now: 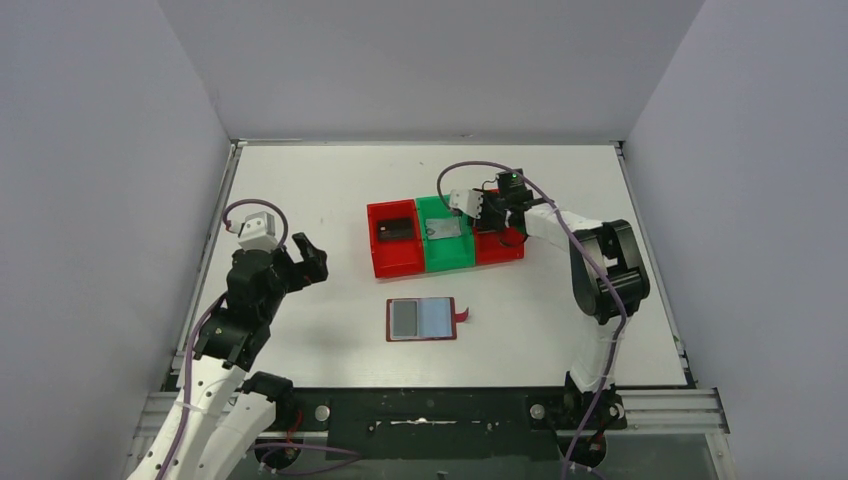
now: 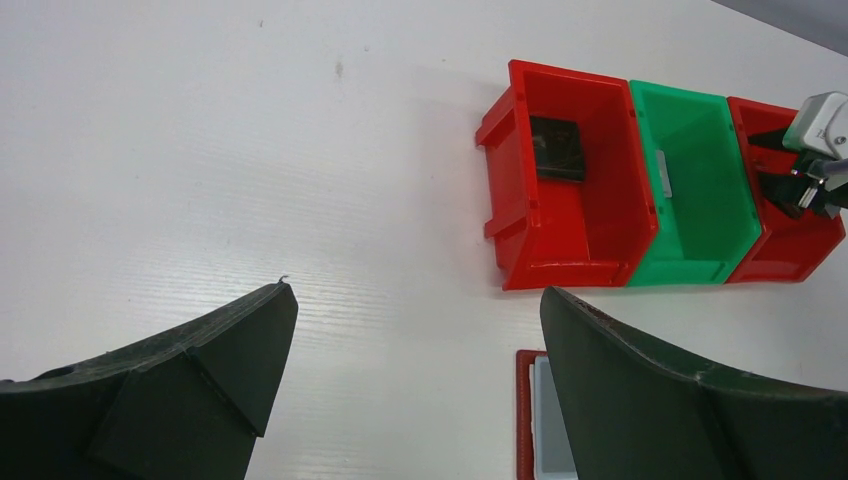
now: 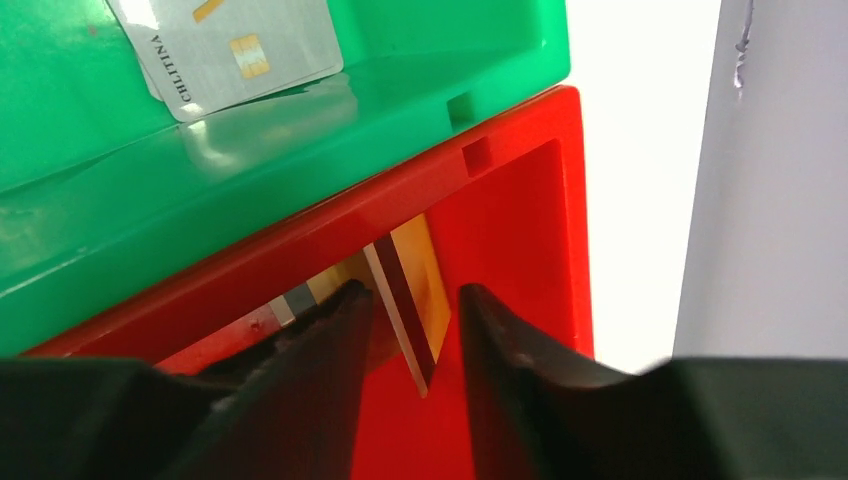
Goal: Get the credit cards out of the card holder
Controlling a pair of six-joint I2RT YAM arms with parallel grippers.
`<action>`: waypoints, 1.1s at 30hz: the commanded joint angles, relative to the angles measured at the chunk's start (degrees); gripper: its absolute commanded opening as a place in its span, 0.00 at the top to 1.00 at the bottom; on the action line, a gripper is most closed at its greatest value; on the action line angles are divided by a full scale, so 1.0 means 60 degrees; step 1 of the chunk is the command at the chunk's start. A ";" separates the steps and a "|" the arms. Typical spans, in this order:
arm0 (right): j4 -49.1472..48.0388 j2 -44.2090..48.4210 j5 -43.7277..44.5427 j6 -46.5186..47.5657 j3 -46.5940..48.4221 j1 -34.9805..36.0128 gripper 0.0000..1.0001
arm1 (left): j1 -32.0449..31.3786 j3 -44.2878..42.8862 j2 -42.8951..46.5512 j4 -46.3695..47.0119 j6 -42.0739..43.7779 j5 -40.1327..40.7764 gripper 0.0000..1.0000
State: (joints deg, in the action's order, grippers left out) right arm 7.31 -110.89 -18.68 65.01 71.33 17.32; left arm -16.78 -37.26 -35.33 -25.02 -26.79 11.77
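Observation:
The dark red card holder (image 1: 422, 319) lies open on the table, its pale blue-grey sleeves up; its edge shows in the left wrist view (image 2: 522, 420). A dark card (image 1: 397, 229) lies in the left red bin (image 1: 395, 265). A silvery-grey card (image 3: 235, 50) lies in the green bin (image 1: 450, 260). A gold-yellow card (image 3: 432, 290) stands tilted inside the right red bin (image 3: 520, 220), between my right gripper's parted fingers. My right gripper (image 1: 497, 215) hangs over that bin, open (image 3: 415, 292). My left gripper (image 1: 305, 262) is open and empty, left of the holder (image 2: 416, 290).
The three bins stand in a row at mid-table, red, green, red (image 2: 560, 230). White walls close the table on the left, back and right. The right arm's cable (image 1: 470, 168) loops above the bins.

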 commanded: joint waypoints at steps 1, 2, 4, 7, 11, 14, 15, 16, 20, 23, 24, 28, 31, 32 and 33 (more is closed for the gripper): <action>-0.0421 0.0907 -0.0352 -0.0320 -0.0039 -0.0021 0.58 | 0.0038 -0.0104 0.0007 0.0634 0.0158 -0.0105 0.05; -0.0418 0.1118 -0.0464 -0.0459 -0.0126 -0.0018 0.58 | 0.0040 -0.0104 0.0014 0.0631 0.0161 -0.0146 0.05; -0.0441 0.1595 -0.0691 -0.0769 -0.0320 -0.0041 0.57 | 0.0038 -0.0104 0.0010 0.0639 0.0159 -0.0180 0.05; -0.0529 0.2235 -0.0869 -0.1059 -0.0691 -0.0047 0.55 | 0.0029 -0.0104 0.0011 0.0651 0.0160 -0.0220 0.05; -0.1191 0.3182 -0.0865 -0.2078 -0.1297 -0.0047 0.55 | 0.0027 -0.0104 -0.0022 0.0676 0.0158 -0.0302 0.05; -0.2418 0.4222 -0.0864 -0.3929 -0.2080 -0.0010 0.52 | 0.0017 -0.0104 -0.0054 0.0682 0.0147 -0.0294 0.05; -0.2839 0.4704 -0.0858 -0.4809 -0.2366 0.0012 0.50 | 0.0018 -0.0104 -0.0049 0.0662 0.0143 -0.0286 0.05; -0.3166 0.5087 -0.0837 -0.5750 -0.2612 0.0065 0.48 | 0.0024 -0.0104 -0.0041 0.0667 0.0143 -0.0279 0.05; -0.3868 0.6365 0.0360 -0.9743 -0.3559 0.0761 0.40 | 0.0013 -0.0104 0.0000 0.0652 0.0136 -0.0209 0.05; -0.3315 0.7107 0.1378 -1.2175 -0.3976 0.1256 0.36 | 0.0023 -0.0104 0.0038 0.0603 0.0107 -0.0098 0.05; -0.2934 0.7279 0.1574 -1.2843 -0.4037 0.1324 0.33 | 0.0027 -0.0104 0.0043 0.0572 0.0100 -0.0040 0.05; -0.0566 0.7642 0.2210 -1.5164 -0.3666 0.0919 0.14 | 0.0023 -0.0104 0.0101 0.0516 0.0042 0.0148 0.05; 0.0219 0.8244 0.3111 -1.6726 -0.4132 0.0512 0.02 | 0.0016 -0.0104 0.0163 0.0487 -0.0001 0.0244 0.04; -0.0002 0.8602 0.3158 -1.7115 -0.4572 0.0363 0.02 | 0.0024 -0.0104 0.0181 0.0503 -0.0003 0.0249 0.04; -0.0092 0.8861 0.3205 -1.7533 -0.4931 0.0226 0.02 | 0.0027 -0.0104 0.0176 0.0519 -0.0003 0.0237 0.05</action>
State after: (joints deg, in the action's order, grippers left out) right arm 2.81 -64.38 -6.44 -22.26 46.74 21.67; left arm -16.78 -37.26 -35.09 -24.62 -26.76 12.03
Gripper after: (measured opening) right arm 0.975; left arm 0.954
